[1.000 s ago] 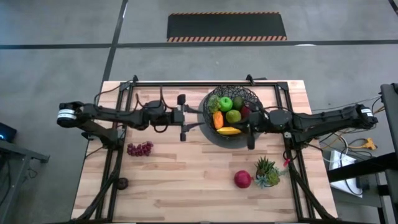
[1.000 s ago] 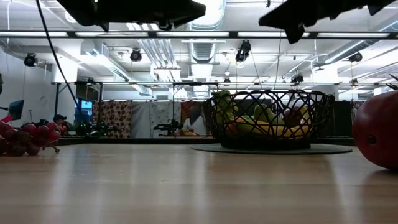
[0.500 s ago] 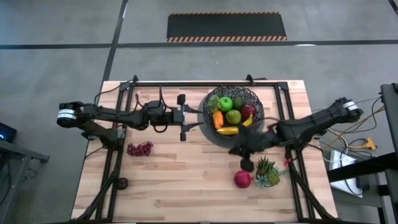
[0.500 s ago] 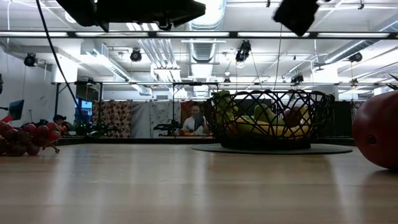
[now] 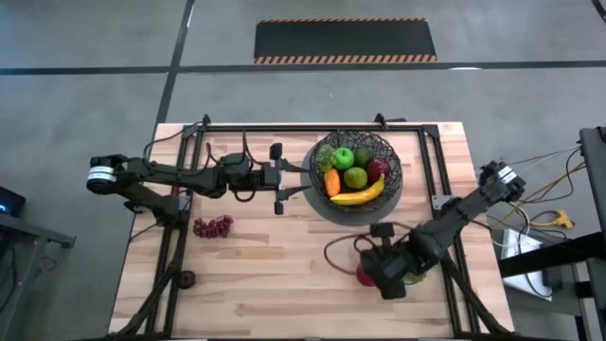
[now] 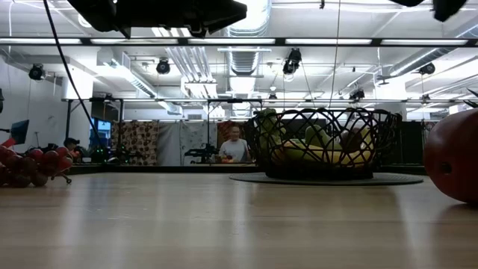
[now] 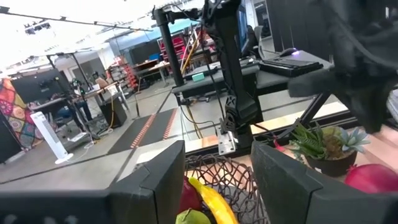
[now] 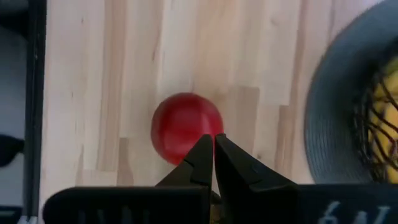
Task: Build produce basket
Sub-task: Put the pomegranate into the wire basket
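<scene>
While the left arm waits above the table's far left half, its left gripper (image 5: 280, 178) hangs level just beside the basket's rim, the two fingers (image 7: 155, 180) standing apart with nothing between them. Below that arm, near the left edge of the wooden table (image 5: 275, 275), a bunch of purple grapes (image 5: 213, 226) lies alone on the boards; from table height it shows as a cluster of dark red berries at the far left.

Moving toward the middle, the basket (image 5: 387, 152) sits at the far side of the table on its dark grey disc base. This round black wire bowl holds most of the produce: a bright green apple (image 5: 343, 157) at the far side, a duller green fruit (image 5: 355, 177) just in front of it, an orange piece (image 5: 331, 182) against the left wall, a dark red fruit (image 5: 377, 170) on the right, and a yellow banana (image 5: 359, 195) curved along the near rim. Some paler green shows at the left inside wall, though I cannot tell what it is.

Further right and nearer the front, the right arm reaches down across the table, and its right gripper (image 8: 213, 152) is clenched tight, empty, poised directly over a red apple (image 8: 185, 125) lying on the bare wood outside the basket. A small spiky potted plant (image 7: 326, 146) stands just beside that apple, mostly hidden under the arm from overhead
</scene>
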`<act>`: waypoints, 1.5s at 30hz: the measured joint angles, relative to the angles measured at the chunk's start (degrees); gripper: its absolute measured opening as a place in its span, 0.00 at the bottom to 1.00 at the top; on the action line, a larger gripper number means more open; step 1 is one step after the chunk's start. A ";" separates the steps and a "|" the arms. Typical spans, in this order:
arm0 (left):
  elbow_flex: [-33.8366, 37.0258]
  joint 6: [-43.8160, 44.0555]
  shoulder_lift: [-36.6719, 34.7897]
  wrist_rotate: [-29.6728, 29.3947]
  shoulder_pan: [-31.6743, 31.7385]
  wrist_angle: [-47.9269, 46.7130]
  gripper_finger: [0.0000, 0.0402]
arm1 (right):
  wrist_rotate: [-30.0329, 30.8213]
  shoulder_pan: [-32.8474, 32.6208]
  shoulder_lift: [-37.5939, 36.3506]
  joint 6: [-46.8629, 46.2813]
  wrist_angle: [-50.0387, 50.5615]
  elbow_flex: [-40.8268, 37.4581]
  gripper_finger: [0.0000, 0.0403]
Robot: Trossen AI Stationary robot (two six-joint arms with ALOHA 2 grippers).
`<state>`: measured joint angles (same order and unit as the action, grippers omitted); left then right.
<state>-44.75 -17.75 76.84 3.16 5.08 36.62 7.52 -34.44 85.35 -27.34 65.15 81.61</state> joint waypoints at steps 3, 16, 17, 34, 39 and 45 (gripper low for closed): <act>0.00 0.93 0.00 0.00 0.00 0.00 0.42 | -0.03 -1.06 2.69 0.52 0.10 0.81 0.05; 0.00 0.91 0.00 0.02 0.04 0.00 0.42 | -0.01 -1.46 10.05 0.34 3.38 1.48 0.56; 0.00 0.91 0.00 0.03 0.04 0.00 0.42 | -0.01 -1.51 10.14 0.32 3.38 1.48 0.61; 0.00 0.86 0.00 0.04 0.04 -0.02 0.42 | -0.84 -1.94 14.48 -5.24 1.38 1.48 0.94; 0.00 0.86 0.00 0.06 0.04 0.00 0.42 | -3.47 -1.94 15.11 -5.28 0.20 1.33 0.94; 0.00 0.86 0.00 0.05 0.04 0.00 0.42 | -3.49 -1.94 15.33 -5.08 -1.62 -0.02 0.94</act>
<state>-44.75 -16.89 76.84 3.21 5.13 36.62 4.03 -36.38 100.68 -32.42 63.54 81.59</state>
